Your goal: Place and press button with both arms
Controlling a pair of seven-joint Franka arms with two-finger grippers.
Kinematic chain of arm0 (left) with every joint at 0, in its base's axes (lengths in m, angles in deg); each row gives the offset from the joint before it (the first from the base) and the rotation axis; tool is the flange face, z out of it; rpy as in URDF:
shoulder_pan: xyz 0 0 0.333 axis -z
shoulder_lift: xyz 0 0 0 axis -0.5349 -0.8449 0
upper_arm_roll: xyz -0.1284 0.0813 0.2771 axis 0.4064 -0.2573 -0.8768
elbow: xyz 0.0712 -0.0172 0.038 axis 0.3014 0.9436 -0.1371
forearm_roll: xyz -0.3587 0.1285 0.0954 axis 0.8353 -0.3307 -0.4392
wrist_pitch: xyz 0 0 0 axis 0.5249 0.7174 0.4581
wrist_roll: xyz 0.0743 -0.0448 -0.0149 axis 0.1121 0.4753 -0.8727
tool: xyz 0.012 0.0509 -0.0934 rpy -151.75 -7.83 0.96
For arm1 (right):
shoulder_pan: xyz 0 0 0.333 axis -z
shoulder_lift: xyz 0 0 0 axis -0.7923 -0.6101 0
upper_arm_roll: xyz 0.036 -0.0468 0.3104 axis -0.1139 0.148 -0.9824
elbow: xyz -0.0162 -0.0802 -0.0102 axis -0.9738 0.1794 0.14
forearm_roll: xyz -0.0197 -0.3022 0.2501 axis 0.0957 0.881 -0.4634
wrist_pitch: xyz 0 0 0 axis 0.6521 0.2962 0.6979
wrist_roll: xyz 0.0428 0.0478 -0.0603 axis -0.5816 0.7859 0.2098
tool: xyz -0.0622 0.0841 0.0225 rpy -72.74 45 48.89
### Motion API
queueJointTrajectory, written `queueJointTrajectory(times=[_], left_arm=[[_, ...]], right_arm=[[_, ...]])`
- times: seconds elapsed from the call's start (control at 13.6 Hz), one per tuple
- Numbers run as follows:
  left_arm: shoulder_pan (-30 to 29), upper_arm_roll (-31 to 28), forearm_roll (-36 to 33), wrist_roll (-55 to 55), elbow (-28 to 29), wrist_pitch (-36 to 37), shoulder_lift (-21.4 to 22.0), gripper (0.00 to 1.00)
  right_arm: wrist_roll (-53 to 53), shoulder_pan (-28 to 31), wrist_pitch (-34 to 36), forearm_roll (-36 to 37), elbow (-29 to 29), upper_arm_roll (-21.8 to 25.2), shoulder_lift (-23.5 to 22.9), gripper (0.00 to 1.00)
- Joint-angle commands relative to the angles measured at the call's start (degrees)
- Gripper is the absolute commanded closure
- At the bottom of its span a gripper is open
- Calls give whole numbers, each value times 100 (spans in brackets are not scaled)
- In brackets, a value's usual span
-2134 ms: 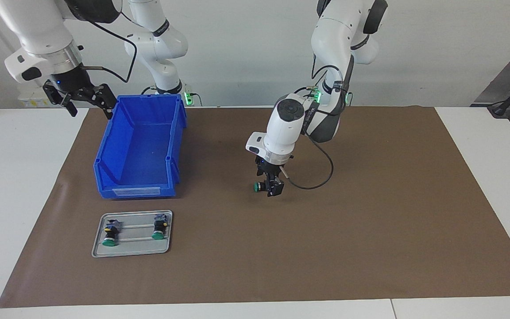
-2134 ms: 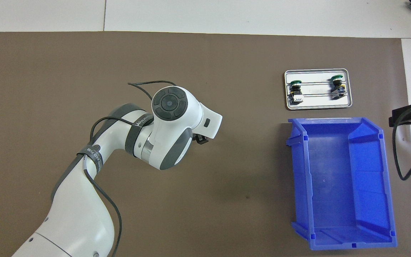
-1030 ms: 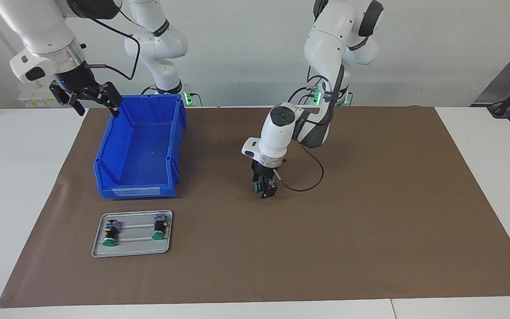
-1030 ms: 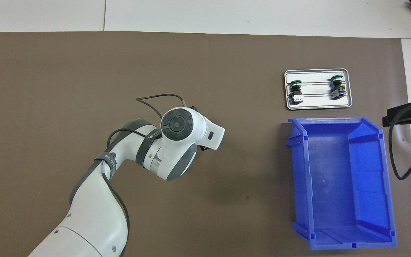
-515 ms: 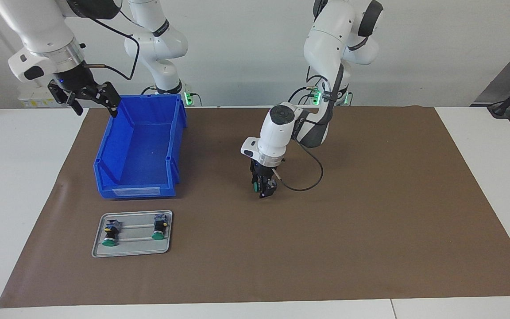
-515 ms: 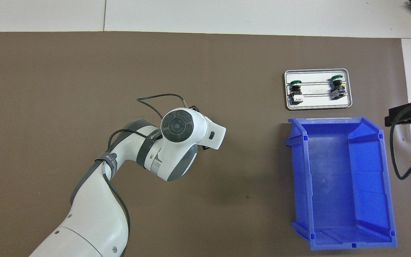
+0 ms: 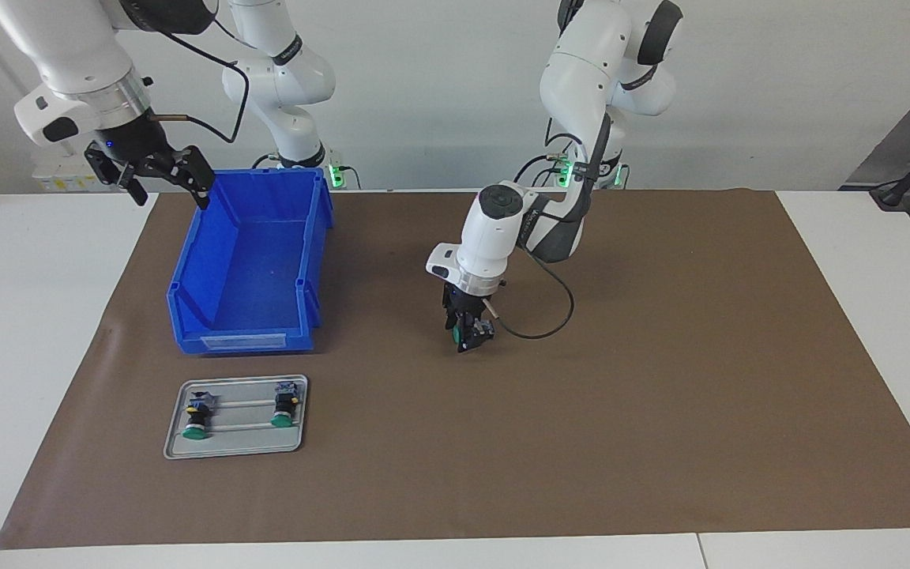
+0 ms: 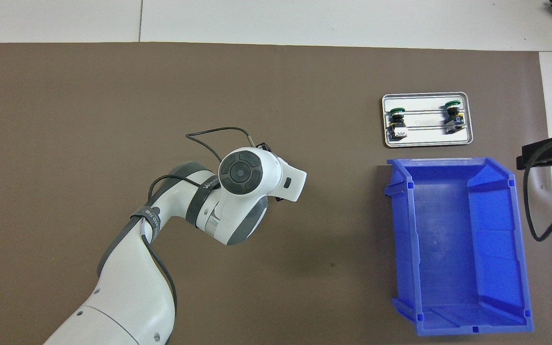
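Left black two-finger gripper (image 7: pixel 467 338) low over brown mat's (image 7: pixel 660 379) middle, closing around small green-capped push-button (image 7: pixel 457 335) | right black gripper (image 7: pixel 156 175) spread wide, nothing held, waiting above blue plastic bin's (image 7: pixel 186 276) edge.

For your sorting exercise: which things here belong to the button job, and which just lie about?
In the job:
button, between the left gripper's closing fingers on the mat
right gripper, waiting open beside the bin

Lying about:
blue bin
metal tray with two spare buttons
brown mat
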Motion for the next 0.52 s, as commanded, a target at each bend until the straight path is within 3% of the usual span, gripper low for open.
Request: queueJointTrajectory(times=[0.0,0.15,0.37,0.44], left_arm=[[72,-94,-108,-133,198,-78,70,47],[46,-94,-108,-133,163,-34,71,70],[55,-102,-108,-141,119,36,79,84],[37,-111,-108,-141,93,80,114,100]], right_arm=[[38,-23,23,5,34,2,15,0],[46,4,23,5,26,11,15,0],[38,-23,23,5,25,11,15,0],[38,-23,23,5,25,11,24,0]])
